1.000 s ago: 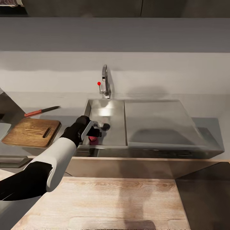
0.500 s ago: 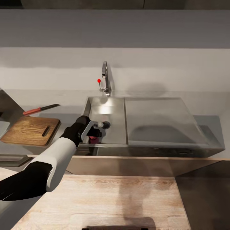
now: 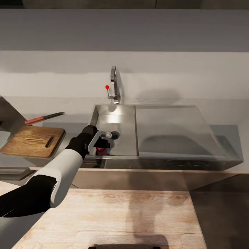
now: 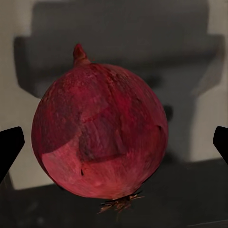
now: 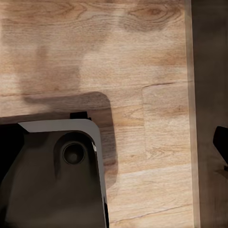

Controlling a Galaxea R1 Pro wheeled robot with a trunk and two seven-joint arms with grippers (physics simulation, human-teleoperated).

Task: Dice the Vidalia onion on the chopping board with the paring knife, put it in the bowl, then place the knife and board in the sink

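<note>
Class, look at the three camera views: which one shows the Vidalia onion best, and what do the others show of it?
The left wrist view: the Vidalia onion looms large and whole, from pointed tip to root hairs, between the open left gripper fingers. In the head view it is a small red patch in the sink, partly hidden by that gripper. The right wrist view faces wooden flooring.

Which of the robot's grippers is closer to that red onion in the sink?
The left. The left gripper reaches into the sink, open fingers either side of the Vidalia onion. The right gripper's wrist view looks at wooden flooring.
</note>
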